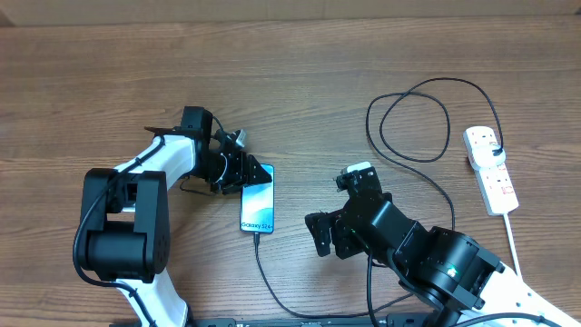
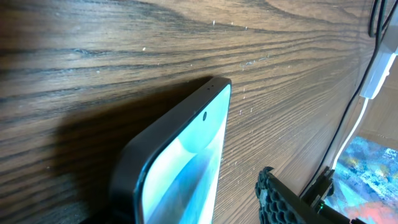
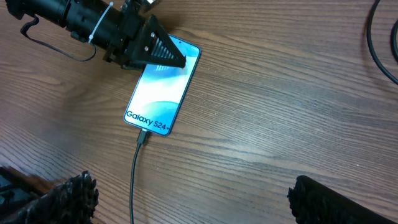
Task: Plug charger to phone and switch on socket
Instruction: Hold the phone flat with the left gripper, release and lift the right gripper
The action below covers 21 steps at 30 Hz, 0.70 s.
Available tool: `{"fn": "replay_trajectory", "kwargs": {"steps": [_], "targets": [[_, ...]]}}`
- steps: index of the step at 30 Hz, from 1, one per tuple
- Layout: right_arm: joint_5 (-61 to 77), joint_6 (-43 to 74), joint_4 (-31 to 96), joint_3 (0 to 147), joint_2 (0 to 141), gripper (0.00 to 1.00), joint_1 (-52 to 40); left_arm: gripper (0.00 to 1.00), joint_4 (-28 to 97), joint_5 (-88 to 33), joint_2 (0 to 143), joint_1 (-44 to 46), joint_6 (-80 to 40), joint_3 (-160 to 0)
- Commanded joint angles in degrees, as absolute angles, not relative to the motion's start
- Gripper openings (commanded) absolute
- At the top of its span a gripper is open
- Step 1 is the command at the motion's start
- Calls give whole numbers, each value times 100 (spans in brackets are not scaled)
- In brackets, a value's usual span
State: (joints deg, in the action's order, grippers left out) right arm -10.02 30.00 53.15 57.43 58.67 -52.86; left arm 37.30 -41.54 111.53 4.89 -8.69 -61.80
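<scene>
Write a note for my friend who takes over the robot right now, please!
Left gripper: at the phone's top end; grip unclear.
Right gripper: open, empty, hovering near the phone's lower end.
Charger: tip in the phone's bottom port, looks plugged.
Socket: on the table's right side, no gripper on it.
Left to do: switch on the socket.

The phone [image 1: 257, 204] lies flat on the table [image 1: 300, 73], screen up and lit blue-teal. The charger [image 3: 132, 180], a thin black cable, meets its "Galaxy S24+" end. The white socket [image 1: 495, 182] lies well apart, far right.
</scene>
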Motion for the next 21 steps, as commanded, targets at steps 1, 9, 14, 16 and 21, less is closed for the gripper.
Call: {"fn": "replay_trajectory", "kwargs": {"steps": [1, 9, 14, 16, 21], "targets": [[-1044, 3026, 5284, 5896, 5843, 100, -5260, 51, 3771, -3511, 11251, 473, -926, -6084], [-1044, 3026, 5284, 5896, 5843, 100, -5260, 55, 3962, -2939, 11251, 480, -1162, -6084], [-1044, 3026, 5282, 5896, 5843, 100, -5260, 57, 3977, -2932, 11249, 489, -1166, -6084], [-1046, 3026, 5282, 5896, 5843, 100, -5260, 57, 3983, -2858, 11251, 489, -1166, -6086], [-1046, 3024, 5282, 5896, 5843, 100, -5260, 58, 4064, -2484, 11251, 491, -1164, -6086]]}}
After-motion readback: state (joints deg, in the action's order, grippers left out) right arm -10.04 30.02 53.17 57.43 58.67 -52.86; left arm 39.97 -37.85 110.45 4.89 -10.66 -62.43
